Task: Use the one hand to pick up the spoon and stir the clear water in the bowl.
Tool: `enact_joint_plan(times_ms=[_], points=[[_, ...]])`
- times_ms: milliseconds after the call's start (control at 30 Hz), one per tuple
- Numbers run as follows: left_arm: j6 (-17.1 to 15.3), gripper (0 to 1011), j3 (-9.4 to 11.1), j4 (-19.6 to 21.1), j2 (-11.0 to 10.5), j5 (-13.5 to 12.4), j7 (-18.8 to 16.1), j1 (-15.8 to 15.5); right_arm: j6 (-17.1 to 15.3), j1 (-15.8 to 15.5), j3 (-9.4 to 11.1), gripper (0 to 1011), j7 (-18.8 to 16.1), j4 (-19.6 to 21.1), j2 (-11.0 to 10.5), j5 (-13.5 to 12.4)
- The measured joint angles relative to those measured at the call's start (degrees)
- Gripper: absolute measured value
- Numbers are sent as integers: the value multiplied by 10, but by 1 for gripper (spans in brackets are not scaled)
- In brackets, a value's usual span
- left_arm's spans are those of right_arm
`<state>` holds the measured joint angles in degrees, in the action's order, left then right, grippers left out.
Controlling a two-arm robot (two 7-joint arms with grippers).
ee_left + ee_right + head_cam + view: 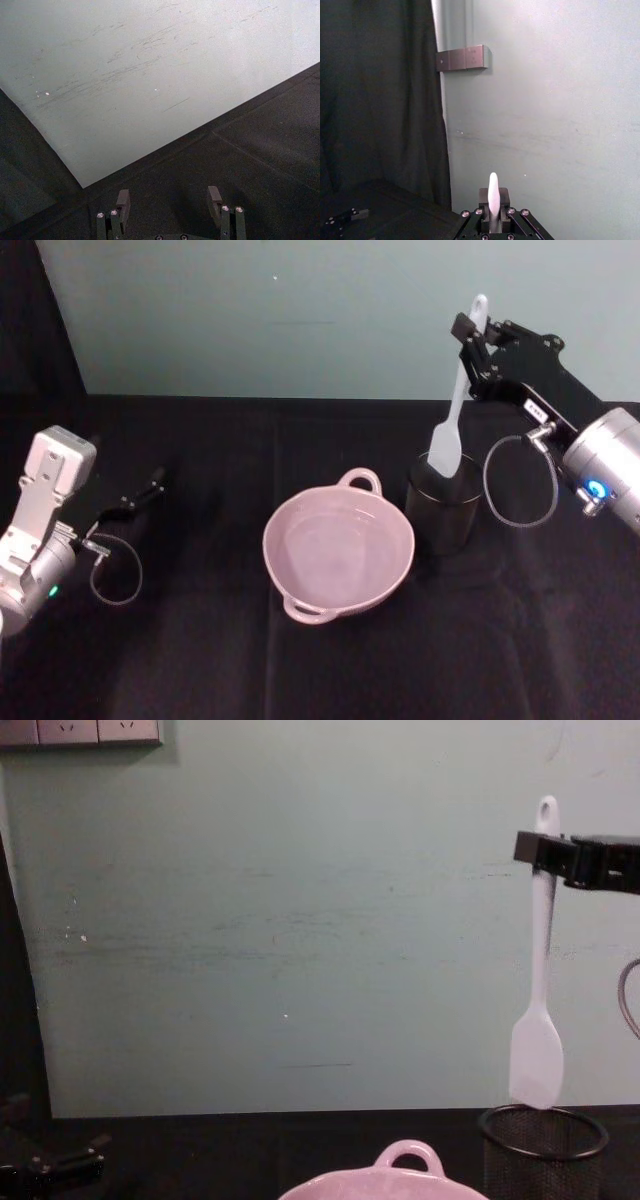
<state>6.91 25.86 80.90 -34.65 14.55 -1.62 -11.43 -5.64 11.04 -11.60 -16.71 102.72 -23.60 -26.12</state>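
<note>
Your right gripper has its fingers clamped high on the spoon handle, blade hanging just over the mesh cup beside the bowl. Left gripper idles, fingers apart. Expect it light, slick and flexible

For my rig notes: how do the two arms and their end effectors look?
Both arms are silver. The right end effector is black, flat-jawed, with a small white label; its cylindrical wrist has a blue light and a thin cable loop. The left end effector is black, on a pale boxy wrist with a green light and a similar loop.
</note>
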Motion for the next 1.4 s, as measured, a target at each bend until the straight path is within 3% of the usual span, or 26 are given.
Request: enact_joint_plan(times_ms=[533,867,1167,1400], points=[[0,1011,0,0,0,0,0,0,33,-10,14,114,2,-79,27,-37],[0,1011,0,0,0,0,0,0,39,-2,15,114,-19,-140,44,-87],[0,1011,0,0,0,0,0,0,36,10,13,114,-42,-186,46,-137],[0,1011,0,0,0,0,0,0,39,17,11,114,-49,-210,45,-159]])
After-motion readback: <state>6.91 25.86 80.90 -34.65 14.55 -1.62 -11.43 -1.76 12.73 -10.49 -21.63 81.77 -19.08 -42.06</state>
